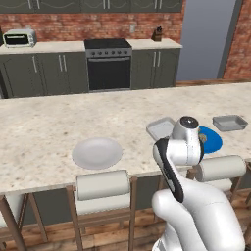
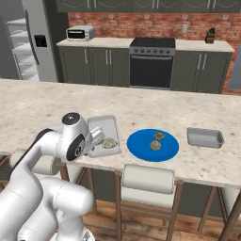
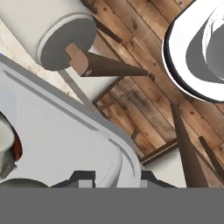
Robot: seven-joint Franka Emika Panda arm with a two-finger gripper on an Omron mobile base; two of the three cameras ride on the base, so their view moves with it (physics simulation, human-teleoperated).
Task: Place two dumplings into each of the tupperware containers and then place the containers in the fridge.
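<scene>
The fingers clamp the near tupperware container's rim; two dumplings sit on the blue plate at 3 o'clock.

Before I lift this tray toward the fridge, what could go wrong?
The fingers appear to pinch only one rim of the near tupperware container, right at the counter edge. It may tilt and spill its dumplings onto the floor. The far container looks empty, and two dumplings sit on the blue plate.
</scene>
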